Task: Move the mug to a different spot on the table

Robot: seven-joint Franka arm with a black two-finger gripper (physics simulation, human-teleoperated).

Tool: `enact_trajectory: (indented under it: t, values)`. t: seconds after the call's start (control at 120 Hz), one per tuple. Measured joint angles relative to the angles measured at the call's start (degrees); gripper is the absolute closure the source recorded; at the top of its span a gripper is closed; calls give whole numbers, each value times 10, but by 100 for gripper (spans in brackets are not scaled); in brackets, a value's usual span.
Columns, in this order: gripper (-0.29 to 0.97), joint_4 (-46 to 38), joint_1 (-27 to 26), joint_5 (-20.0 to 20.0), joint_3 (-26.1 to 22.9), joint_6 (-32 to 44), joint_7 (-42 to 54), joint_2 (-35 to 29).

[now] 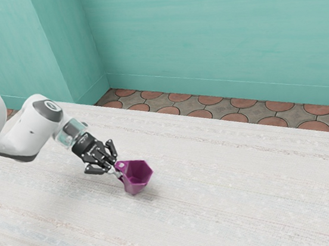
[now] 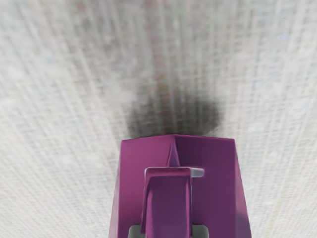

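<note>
A purple angular mug (image 1: pixel 137 175) is tilted on its side just above the pale table (image 1: pixel 234 198), its shadow below it. My black gripper (image 1: pixel 115 168) holds it by the handle at the exterior view's left side of the mug, fingers shut on it. In the wrist view the mug (image 2: pixel 208 183) sits right under my hand with its handle (image 2: pixel 168 198) toward the camera and a dark shadow (image 2: pixel 173 116) on the table beyond it.
The whitish woodgrain table spreads wide around the mug. Beyond its far edge lie a brown tiled floor (image 1: pixel 241 107) and teal walls (image 1: pixel 213 27).
</note>
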Motion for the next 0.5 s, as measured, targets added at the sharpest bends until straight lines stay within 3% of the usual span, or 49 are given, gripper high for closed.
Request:
enact_trajectory:
  t: [0.333, 0.5]
  values:
    - [77, 0, 14, 8, 0, -6, 26, 13]
    - [40, -2, 16, 4, 1, -4, 39, 13]
